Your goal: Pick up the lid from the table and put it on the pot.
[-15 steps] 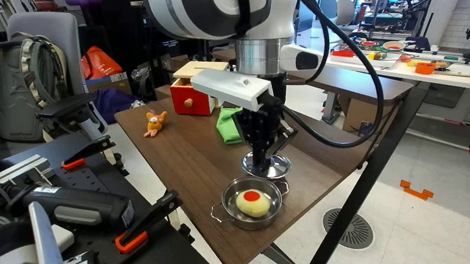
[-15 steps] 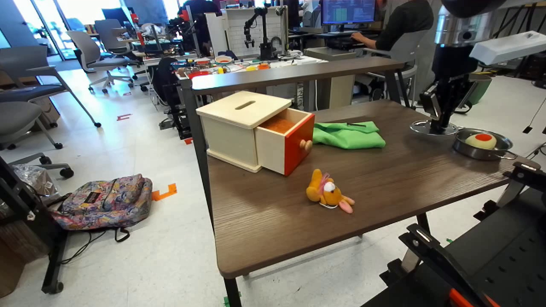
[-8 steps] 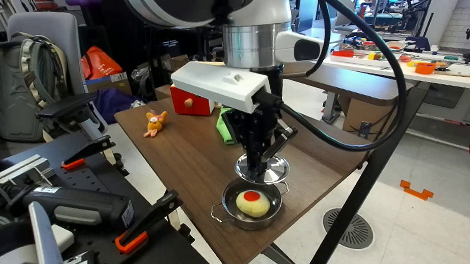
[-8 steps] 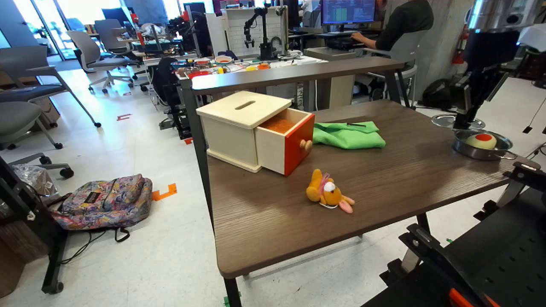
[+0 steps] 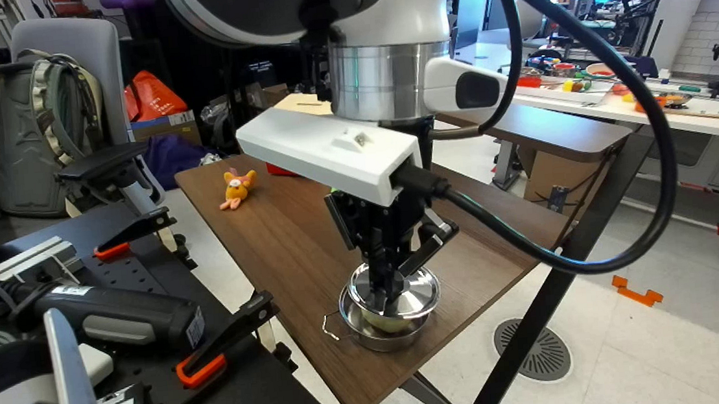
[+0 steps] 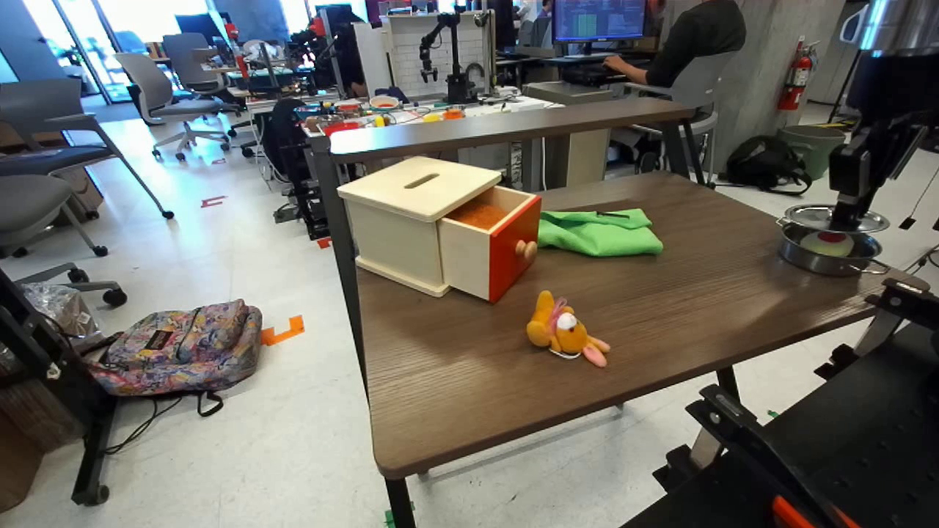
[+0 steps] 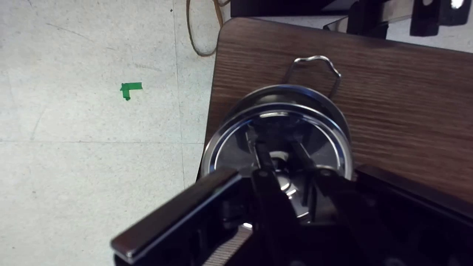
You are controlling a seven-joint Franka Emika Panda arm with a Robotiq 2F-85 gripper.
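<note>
The shiny metal lid (image 5: 421,291) is held level just above the metal pot (image 5: 381,342). My gripper (image 5: 386,298) is shut on the lid's knob, which its fingers mostly hide. In an exterior view, a gap shows between the lid (image 6: 803,215) and the pot (image 6: 816,259), with the gripper (image 6: 847,221) above. A pale yellow thing with a red spot (image 6: 823,245) lies in the pot. In the wrist view, the lid (image 7: 226,155) covers most of the pot (image 7: 292,96); a crescent at the handle side is uncovered. The gripper (image 7: 281,151) is at the lid's middle.
The pot stands near a corner of the brown table (image 6: 660,308). A green cloth (image 6: 601,235), a wooden box (image 6: 400,227) with its red drawer pulled out and an orange plush toy (image 6: 561,334) are also on it. A black bench with clamps (image 5: 234,333) stands alongside.
My gripper has carried the lid from behind the pot to above it. In an exterior view, the lid now hides much of the yellow thing. The pot has not moved.
</note>
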